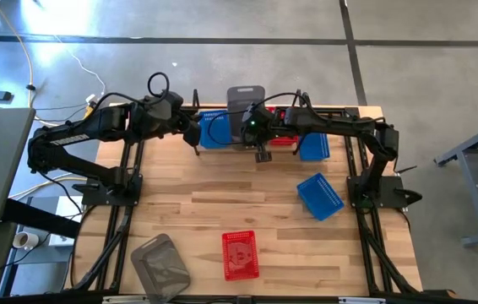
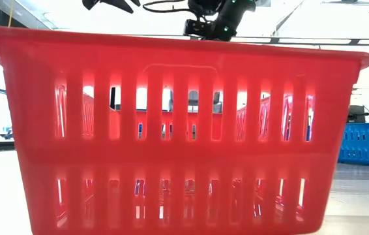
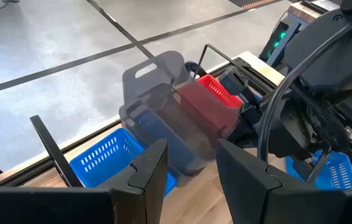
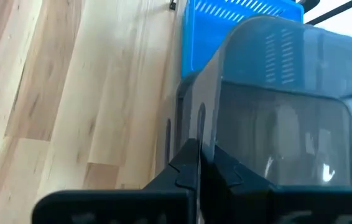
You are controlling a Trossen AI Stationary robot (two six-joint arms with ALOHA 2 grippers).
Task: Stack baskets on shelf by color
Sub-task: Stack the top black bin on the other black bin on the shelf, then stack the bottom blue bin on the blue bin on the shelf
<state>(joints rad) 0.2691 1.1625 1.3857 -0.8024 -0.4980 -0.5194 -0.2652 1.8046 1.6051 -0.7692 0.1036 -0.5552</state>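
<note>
Left wrist view: right gripper (image 1: 260, 139) clamps grey basket (image 3: 163, 106) tilted over shelf; left gripper (image 3: 191, 163) open. Basket may snag.

We see a wooden table (image 1: 222, 203). On it lie a red basket (image 1: 241, 254) at lower centre, a grey basket (image 1: 160, 263) at lower left and a blue basket (image 1: 320, 196) at right.

No readable text, label or number anywhere.

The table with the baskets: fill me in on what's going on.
The right gripper is shut on a grey basket, holding it tilted over the shelf at the table's far edge. The left gripper waits open beside it. A red basket, another grey basket and a blue basket lie loose on the table.
</note>
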